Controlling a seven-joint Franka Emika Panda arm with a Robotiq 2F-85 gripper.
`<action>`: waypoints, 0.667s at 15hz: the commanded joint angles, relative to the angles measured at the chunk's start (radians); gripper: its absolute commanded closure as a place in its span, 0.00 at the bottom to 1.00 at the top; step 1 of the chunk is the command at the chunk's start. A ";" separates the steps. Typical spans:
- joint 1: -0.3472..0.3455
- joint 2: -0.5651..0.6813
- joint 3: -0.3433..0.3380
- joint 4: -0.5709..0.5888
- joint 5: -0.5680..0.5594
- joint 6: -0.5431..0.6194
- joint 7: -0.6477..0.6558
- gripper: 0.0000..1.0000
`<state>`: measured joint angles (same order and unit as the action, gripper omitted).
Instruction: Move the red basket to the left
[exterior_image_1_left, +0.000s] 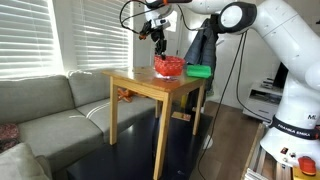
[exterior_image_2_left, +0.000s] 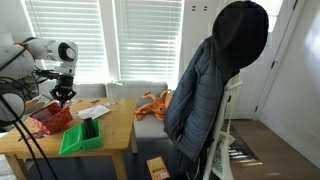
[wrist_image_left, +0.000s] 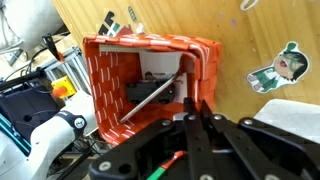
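Observation:
The red basket (exterior_image_1_left: 168, 66) with perforated sides is at the far end of the wooden table (exterior_image_1_left: 145, 84). It also shows in an exterior view (exterior_image_2_left: 50, 118), tilted, and in the wrist view (wrist_image_left: 110, 85), with dark items and a metal rod inside. My gripper (wrist_image_left: 200, 108) comes down from above, and its fingers are closed together on the basket's side wall. In both exterior views the gripper (exterior_image_1_left: 160, 45) (exterior_image_2_left: 62, 95) sits just over the basket's rim.
An open green box (exterior_image_1_left: 199, 71) (exterior_image_2_left: 82, 133) lies on the table beside the basket. A cartoon sticker (wrist_image_left: 280, 68) is on the tabletop. A grey sofa (exterior_image_1_left: 50, 110) stands beside the table. A dark coat on a stand (exterior_image_2_left: 215, 80) is nearby.

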<state>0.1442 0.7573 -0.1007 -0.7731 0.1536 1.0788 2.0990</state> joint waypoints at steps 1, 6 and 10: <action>-0.003 0.039 0.008 0.065 0.014 -0.008 0.011 0.99; 0.019 0.028 -0.004 0.096 -0.066 0.053 -0.120 0.49; 0.056 -0.019 -0.005 0.127 -0.182 0.029 -0.308 0.20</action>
<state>0.1685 0.7688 -0.1014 -0.6766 0.0421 1.1278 1.9134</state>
